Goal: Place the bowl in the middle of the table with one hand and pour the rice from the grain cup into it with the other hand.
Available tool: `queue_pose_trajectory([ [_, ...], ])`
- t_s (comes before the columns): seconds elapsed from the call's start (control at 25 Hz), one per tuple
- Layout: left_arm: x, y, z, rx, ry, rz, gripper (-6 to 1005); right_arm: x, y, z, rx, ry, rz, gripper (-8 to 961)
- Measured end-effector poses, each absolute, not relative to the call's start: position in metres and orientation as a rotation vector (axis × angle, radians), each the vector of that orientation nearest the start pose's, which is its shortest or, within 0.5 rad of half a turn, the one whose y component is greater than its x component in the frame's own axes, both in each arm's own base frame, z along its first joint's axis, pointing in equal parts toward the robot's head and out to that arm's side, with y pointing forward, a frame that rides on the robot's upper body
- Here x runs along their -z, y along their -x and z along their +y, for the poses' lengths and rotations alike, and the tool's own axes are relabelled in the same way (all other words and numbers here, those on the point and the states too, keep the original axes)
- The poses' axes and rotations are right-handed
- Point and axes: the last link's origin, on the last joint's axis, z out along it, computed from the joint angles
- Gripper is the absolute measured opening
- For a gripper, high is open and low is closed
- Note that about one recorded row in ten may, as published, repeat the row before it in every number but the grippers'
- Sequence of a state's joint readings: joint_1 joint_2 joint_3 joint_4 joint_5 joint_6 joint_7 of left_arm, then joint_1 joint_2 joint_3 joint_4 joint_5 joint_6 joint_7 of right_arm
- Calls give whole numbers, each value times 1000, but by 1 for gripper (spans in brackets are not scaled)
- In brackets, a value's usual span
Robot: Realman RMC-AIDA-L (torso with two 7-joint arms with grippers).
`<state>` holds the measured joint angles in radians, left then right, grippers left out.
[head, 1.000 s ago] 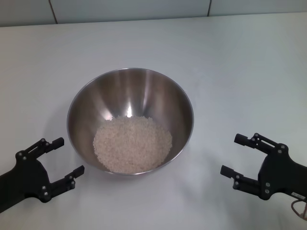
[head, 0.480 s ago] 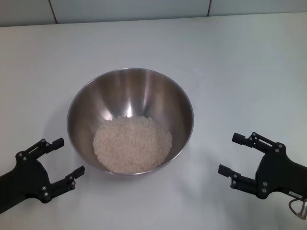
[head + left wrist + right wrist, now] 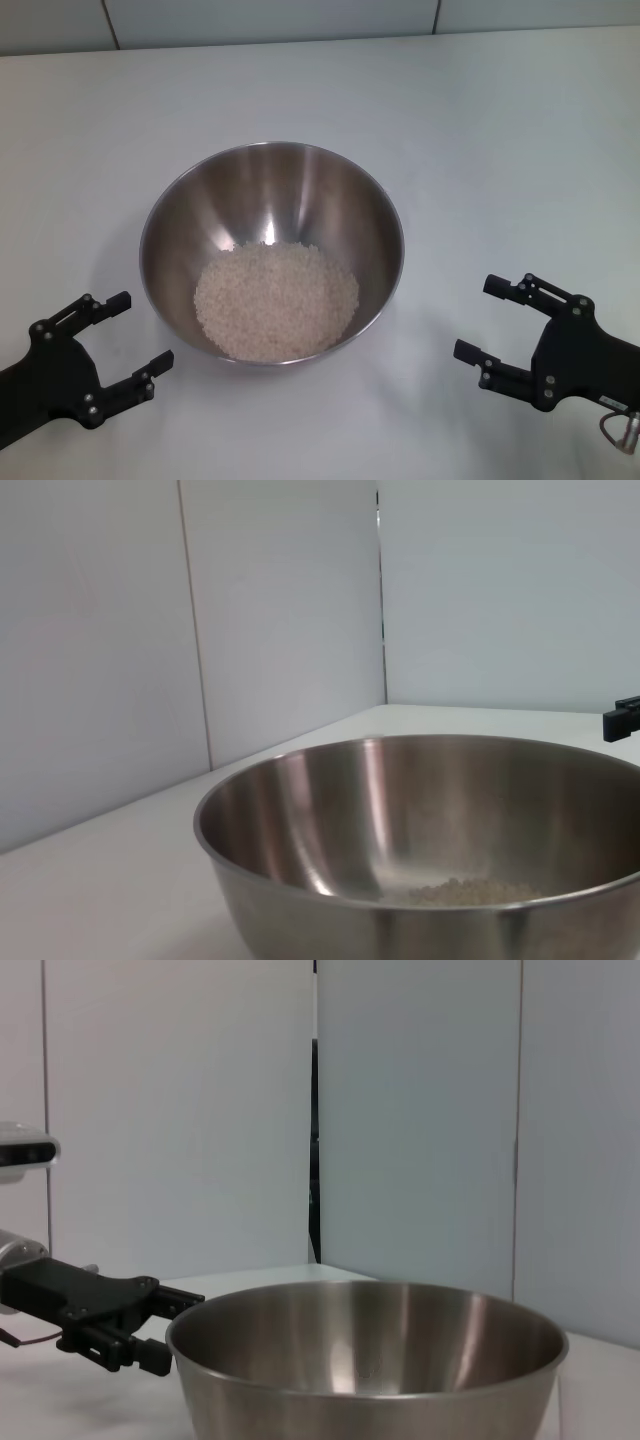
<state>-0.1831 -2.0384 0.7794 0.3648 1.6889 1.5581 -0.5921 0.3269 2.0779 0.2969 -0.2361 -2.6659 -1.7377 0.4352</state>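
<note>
Head view shows the bowl (image 3: 272, 253) sitting upright near the middle of the table (image 3: 480, 120), w/ the rice (image 3: 276, 300) already heaped in its bottom, slightly toward the robot's side. Grain cup isn't visible in any view, so can't say where it is. Left gripper (image 3: 110, 345) hovers low by the bowl's near-left side, jaws spread wide, holding nothing, not touching the rim. Right gripper (image 3: 483, 320) sits well apart on the bowl's right, jaws also wide open and empty. Left wrist view looks across the rim at the bowl (image 3: 430, 850), a few grains of rice (image 3: 470, 890) showing inside; right wrist view shows the bowl (image 3: 365, 1365) w/ the left gripper (image 3: 150, 1335) just beyond it. Judging by this, both placing & pouring look done, and the step in hand is prob. clearing the arms away. To do that well: pull each arm straight back & up, away from the bowl, esp. the left one since it's closest; keep fingers off the rim, bc a light steel bowl on a smooth top will likely slide or rock and scatter grains.
</note>
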Motion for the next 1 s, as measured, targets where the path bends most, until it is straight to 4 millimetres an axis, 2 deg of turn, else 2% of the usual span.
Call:
queue_pose_trajectory([
  [1.0, 18, 353, 210, 685, 2461, -297, 808, 39, -333, 205, -835, 2437, 283, 775],
])
